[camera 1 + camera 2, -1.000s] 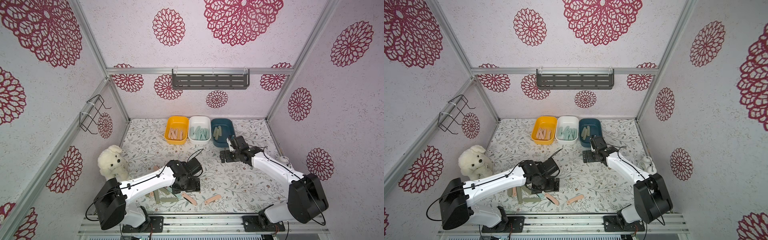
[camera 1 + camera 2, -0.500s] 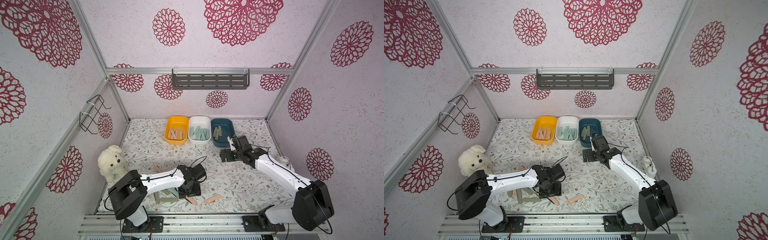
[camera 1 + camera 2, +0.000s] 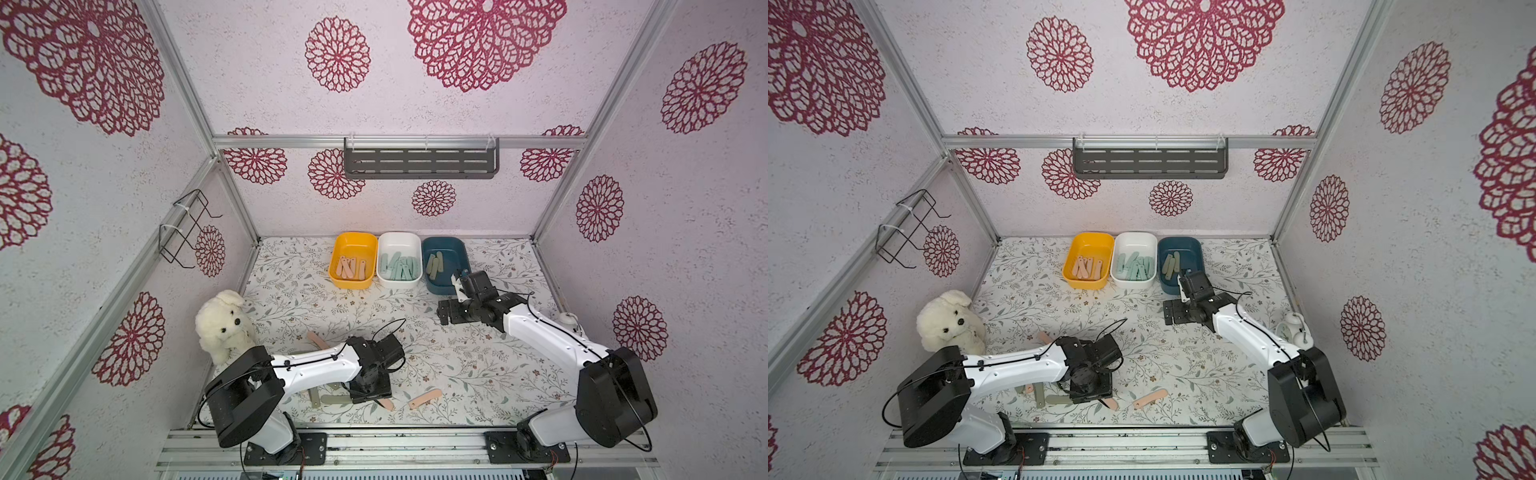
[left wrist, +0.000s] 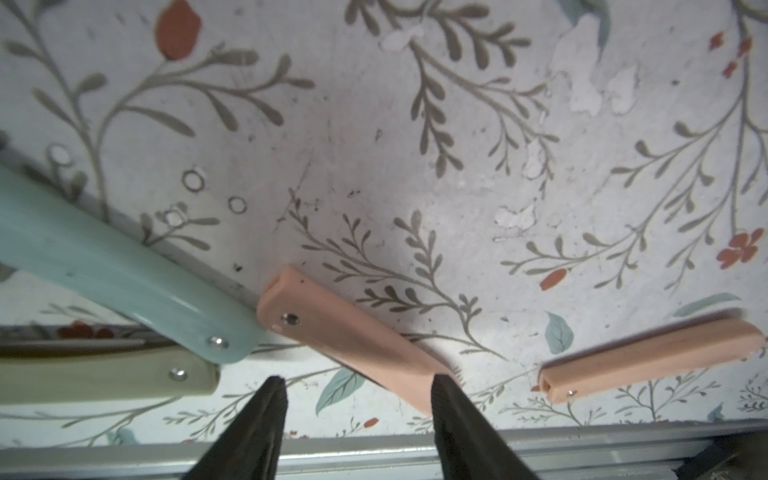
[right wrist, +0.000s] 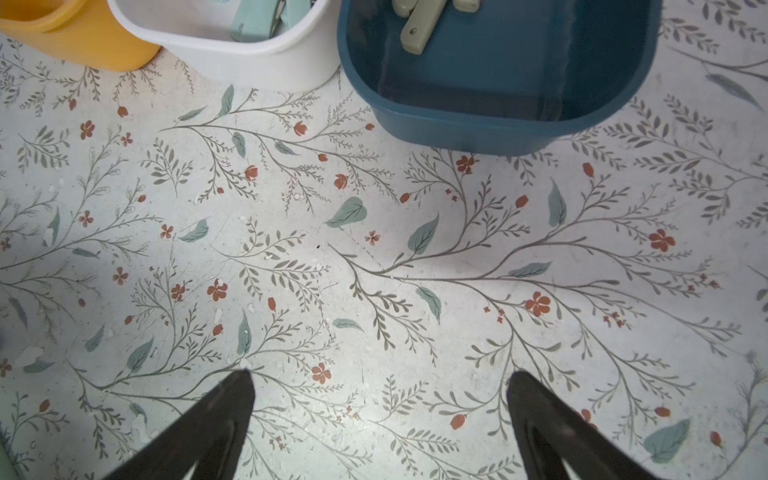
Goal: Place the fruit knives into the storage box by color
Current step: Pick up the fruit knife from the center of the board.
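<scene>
Low in the left wrist view, the left claw (image 4: pixel 359 380) stands half-spread astride the tail of a peach knife (image 4: pixel 345 332). One black finger touches it and the other is clear, so it is not clamped, and it is probably lined up to pinch the narrow sides. A mint knife (image 4: pixel 124 274) butts its riveted end. Both smooth, rounded bars lie flat on the worn floral bench (image 4: pixel 415 145). The right claw (image 5: pixel 380 374) gapes empty before the glossy blue box (image 5: pixel 478 124), upper right.
</scene>
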Controlling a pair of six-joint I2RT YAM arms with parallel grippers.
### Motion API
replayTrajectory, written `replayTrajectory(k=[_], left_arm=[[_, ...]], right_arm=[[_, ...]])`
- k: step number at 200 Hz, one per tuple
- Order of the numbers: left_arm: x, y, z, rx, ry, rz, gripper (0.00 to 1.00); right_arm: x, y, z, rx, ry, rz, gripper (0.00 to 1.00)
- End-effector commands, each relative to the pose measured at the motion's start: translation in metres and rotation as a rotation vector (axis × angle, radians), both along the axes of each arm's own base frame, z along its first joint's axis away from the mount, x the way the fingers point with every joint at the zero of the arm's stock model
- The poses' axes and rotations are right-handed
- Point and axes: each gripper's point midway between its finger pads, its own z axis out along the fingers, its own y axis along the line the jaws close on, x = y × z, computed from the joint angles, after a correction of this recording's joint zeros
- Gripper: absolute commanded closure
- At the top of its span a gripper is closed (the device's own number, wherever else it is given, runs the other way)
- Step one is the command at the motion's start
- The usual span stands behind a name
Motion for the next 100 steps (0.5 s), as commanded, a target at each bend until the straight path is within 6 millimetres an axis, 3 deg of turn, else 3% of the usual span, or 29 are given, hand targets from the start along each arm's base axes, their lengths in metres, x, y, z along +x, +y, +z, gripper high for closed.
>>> replayTrajectory(k=[1,54,100], left_arm=[[0.017,-0.007,-0.002,0.021,-0.026,-0.046,0.47],[0.038,-0.014,-0.002,0.039,-0.039,-0.089,0.59],[0.035,-0.001,-0.002,0.091,-0.032,-0.091,0.57]], right_arm=[[0.008,0.004,0.012,0.014,-0.026,0.010,0.01],[0.009,0.002,0.009,-0.002,-0.018,0.002,0.01],[0.012,0.004,0.007,-0.005,-0.014,0.007,0.01]])
